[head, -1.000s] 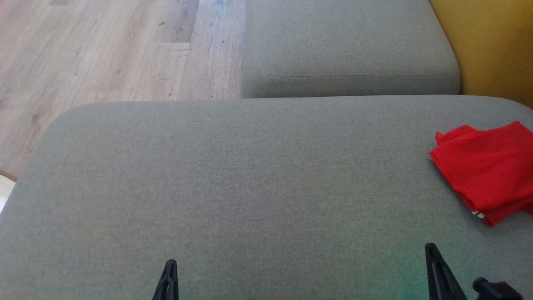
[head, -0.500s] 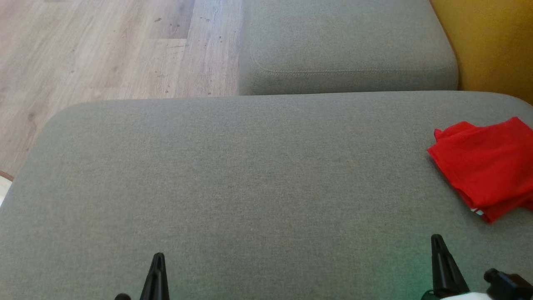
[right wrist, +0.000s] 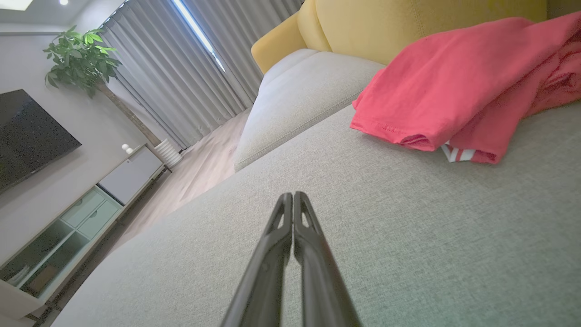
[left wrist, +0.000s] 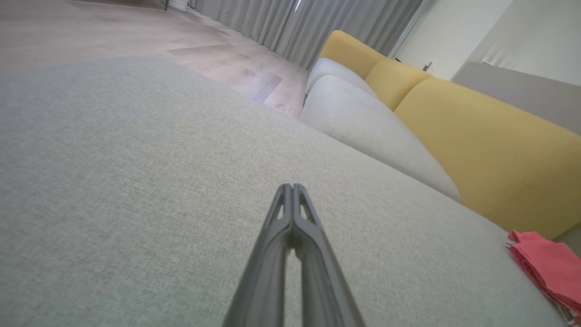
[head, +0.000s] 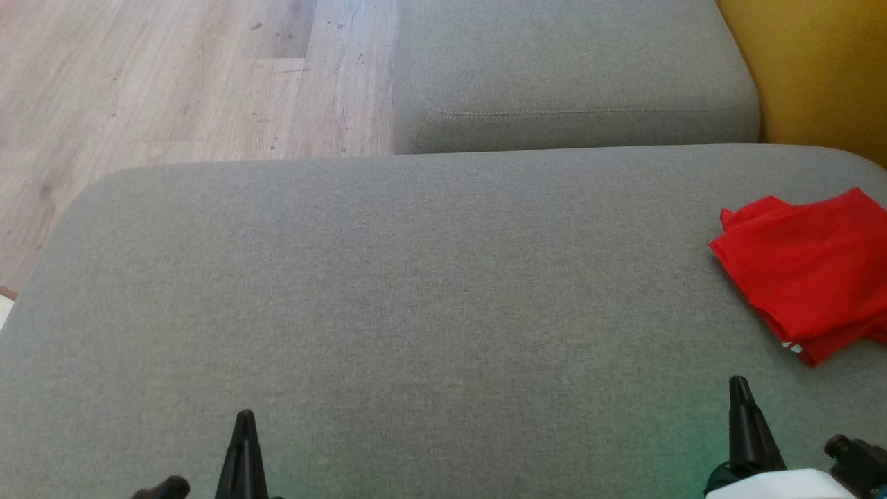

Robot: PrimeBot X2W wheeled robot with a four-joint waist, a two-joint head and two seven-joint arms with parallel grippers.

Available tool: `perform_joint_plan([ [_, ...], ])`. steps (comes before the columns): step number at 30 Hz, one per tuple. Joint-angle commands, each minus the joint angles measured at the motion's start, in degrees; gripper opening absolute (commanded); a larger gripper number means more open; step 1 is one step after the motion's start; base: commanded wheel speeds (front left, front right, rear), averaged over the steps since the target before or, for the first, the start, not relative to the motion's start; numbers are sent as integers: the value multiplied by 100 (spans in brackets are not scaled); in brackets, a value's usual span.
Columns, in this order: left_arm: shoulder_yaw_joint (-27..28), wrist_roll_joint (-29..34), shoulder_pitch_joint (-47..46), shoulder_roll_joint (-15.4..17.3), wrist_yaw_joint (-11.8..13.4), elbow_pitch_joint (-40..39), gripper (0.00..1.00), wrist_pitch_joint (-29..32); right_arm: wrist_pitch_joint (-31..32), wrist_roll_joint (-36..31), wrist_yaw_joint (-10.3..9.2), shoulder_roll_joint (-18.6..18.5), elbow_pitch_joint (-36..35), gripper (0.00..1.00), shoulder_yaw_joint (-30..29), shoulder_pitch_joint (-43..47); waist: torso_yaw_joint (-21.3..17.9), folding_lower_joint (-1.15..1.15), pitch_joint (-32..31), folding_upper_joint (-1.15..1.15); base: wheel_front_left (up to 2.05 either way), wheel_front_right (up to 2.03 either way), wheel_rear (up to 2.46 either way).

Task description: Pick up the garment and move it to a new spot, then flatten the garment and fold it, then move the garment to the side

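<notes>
Red garment (head: 804,270) sits folded ahead-right of the right gripper (head: 739,382), well apart; right and left gripper (head: 244,416) pressed together, empty.

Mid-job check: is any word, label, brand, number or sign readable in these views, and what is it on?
There is no readable text.
Red garment: no print or tag is showing.
White-and-red striped trim: stripes, no letters.
Television: the screen is dark and no logo is legible.
Grey cushion: plain fabric.
</notes>
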Motion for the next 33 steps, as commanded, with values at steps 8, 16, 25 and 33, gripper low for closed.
perform_joint_plan([
  [8, 217, -658, -389, 74, -125, -116, 0, 127, 156, 660, 14, -124, -127, 0, -36, -394, -28, 0, 38, 0, 0, 0, 0],
  [16, 337, -1294, -536, 86, -201, -66, 0, 260, 293, 1283, 17, -136, -87, 0, -78, -545, -58, 0, 80, 0, 0, 0, 0],
  [25, 449, -1858, -669, 92, -268, -20, 0, 382, 417, 1835, 19, -145, -50, 0, -119, -680, -85, 0, 118, 0, 0, 0, 0],
  [33, 564, -2419, -803, 97, -335, 27, 0, 507, 544, 2384, 22, -152, -14, 0, -163, -816, -112, 0, 155, 0, 0, 0, 0],
])
